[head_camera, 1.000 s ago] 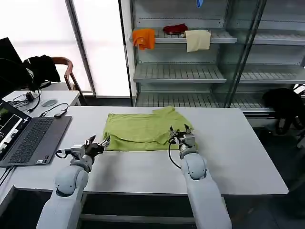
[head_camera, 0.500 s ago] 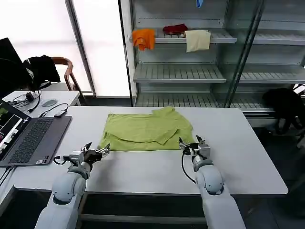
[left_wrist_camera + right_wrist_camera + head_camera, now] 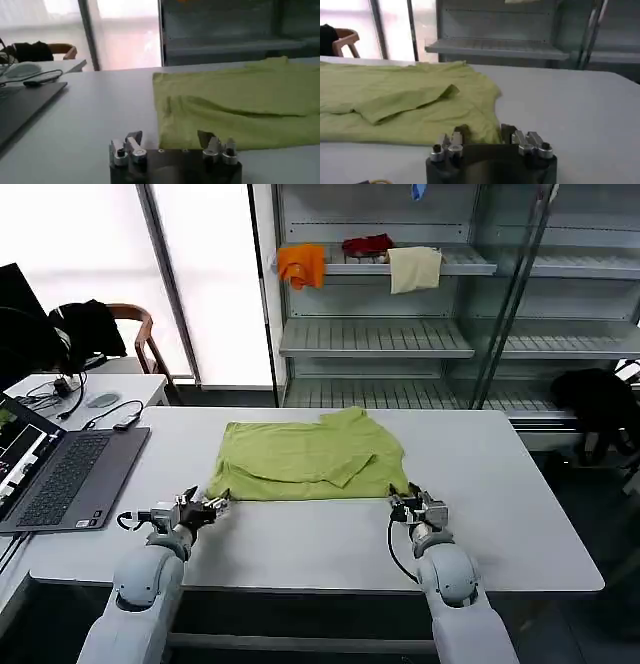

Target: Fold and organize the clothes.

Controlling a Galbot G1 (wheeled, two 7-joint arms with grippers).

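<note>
A partly folded lime T-shirt (image 3: 308,461) is seen spread on the table (image 3: 520,514) just beyond the left gripper (image 3: 207,506) and right gripper (image 3: 414,503), both closed at its near corners; further folds are judged outstanding

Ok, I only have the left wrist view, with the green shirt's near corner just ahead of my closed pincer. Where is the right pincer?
Observer: The right pincer is closed, low over the table at the T-shirt's near right corner, opposite the left pincer.
Operator: Is that side folded?
Observer: Yes, a folded layer lies on top, its tip pointing toward the right side.
Operator: What's behind the table?
Observer: A shelf rack with orange, red and cream cloths.
</note>
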